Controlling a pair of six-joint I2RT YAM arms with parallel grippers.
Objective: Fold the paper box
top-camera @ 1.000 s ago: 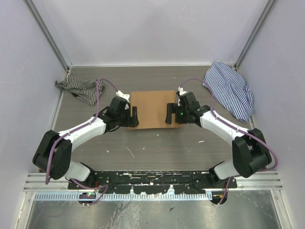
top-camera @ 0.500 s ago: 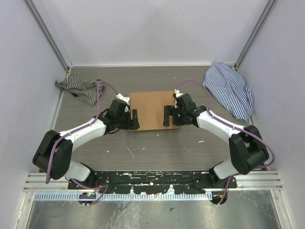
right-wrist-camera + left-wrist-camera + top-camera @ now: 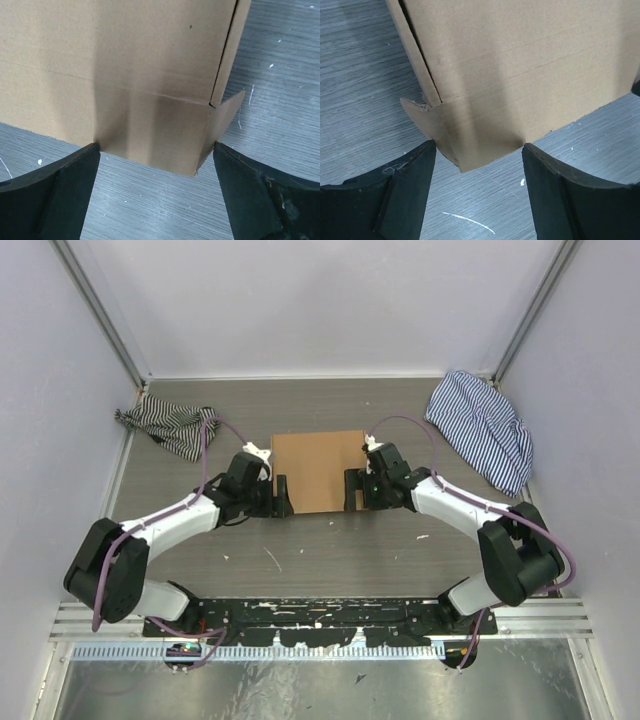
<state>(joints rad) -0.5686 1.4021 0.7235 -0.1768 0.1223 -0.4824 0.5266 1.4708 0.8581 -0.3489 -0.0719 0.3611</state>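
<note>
In the middle of the grey wood-grain table (image 3: 330, 560), the paper box (image 3: 318, 465): plain brown cardboard, lying flat, squared up to the arms. At its near left corner the left gripper (image 3: 281, 496), at its near right corner the right gripper (image 3: 350, 490), both low over the tabletop and turned inward toward each other. Through the left wrist camera: jaws apart, black fingers (image 3: 395, 192) straddling the corner of the box (image 3: 520, 65), clamped on nothing (impossible to tell whether touching the cardboard edge or just beside it). Just above that corner, a side seam with a small tab (image 3: 427, 120) poking outward, a little torn along its upper edge. Through the right wrist camera, much the same in mirror: jaws spread wide, fingers (image 3: 50, 195) on either side of the other near corner of the box (image 3: 125, 60), a crease running across the panel and a narrow flap (image 3: 217, 122) angling out on the right. At the far left of the table, a crumpled black-and-white striped cloth (image 3: 165, 427); at the far right, a larger blue-and-white striped cloth (image 3: 482, 430); both well apart from the box. Purple cables (image 3: 205, 450) looping from each wrist back along the arms.
</note>
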